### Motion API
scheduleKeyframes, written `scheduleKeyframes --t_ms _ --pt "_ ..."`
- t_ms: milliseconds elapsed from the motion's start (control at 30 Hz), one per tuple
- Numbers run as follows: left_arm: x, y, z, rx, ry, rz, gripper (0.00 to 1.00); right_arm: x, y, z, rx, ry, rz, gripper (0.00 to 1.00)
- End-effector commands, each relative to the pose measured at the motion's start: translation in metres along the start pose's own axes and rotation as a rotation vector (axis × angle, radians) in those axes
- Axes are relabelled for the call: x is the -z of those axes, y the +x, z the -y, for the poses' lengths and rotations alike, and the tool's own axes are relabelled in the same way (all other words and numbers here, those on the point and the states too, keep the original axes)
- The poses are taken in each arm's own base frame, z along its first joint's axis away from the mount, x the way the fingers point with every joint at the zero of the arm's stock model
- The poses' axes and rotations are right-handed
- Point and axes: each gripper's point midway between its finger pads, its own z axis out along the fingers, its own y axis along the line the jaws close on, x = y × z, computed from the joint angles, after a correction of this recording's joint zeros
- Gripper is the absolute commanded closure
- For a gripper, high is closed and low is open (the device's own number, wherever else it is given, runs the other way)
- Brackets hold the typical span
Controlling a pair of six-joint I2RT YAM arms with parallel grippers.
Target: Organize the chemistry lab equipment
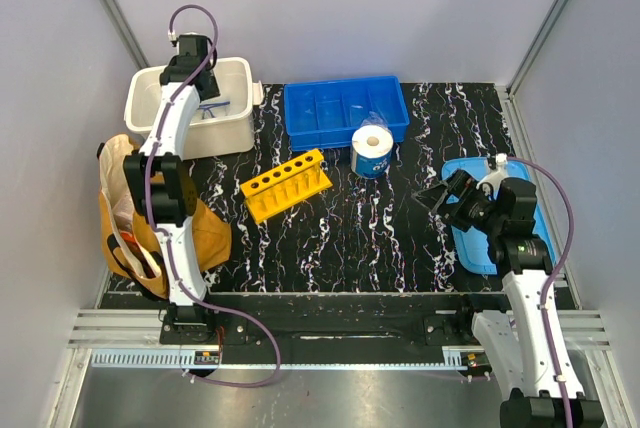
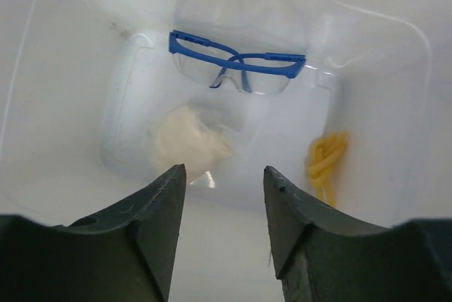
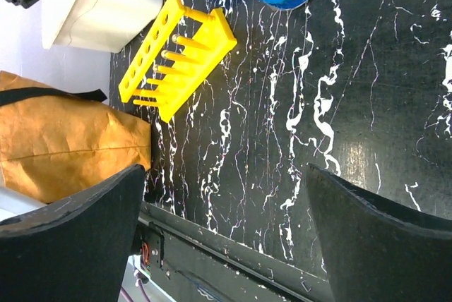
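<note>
Lying at the bottom of the white bin [image 1: 230,136], the blue-rimmed goggles [image 2: 236,69] sit beside a cream lump [image 2: 187,140] and a small yellow piece [image 2: 325,161]. The left gripper [image 2: 224,175] hangs over them, jaws parted, holding nothing. The yellow test-tube rack [image 1: 287,185] rests on the worktop [image 1: 380,238] near the bin. The right gripper [image 3: 224,175] is spread wide and empty.

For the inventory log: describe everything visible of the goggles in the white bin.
The goggles lie on the floor of the white bin: a clear plastic-looking lens under a blue brow bar, blue arms apparently folded in. A pale lump and a yellow coil lie apart from them; the open left tool hovers above, touching nothing.
</note>
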Motion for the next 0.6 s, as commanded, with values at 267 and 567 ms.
scheduleKeyframes --t_ms 267,567 --pt "0.154 -0.031 0.064 0.107 0.526 0.093 0.44 -0.004 -0.05 -0.005 -0.046 0.096 0.136 0.12" --pt "0.262 0.087 0.099 0.079 0.916 -0.036 0.34 -0.024 -0.095 0.037 0.089 0.379 0.097 0.2"
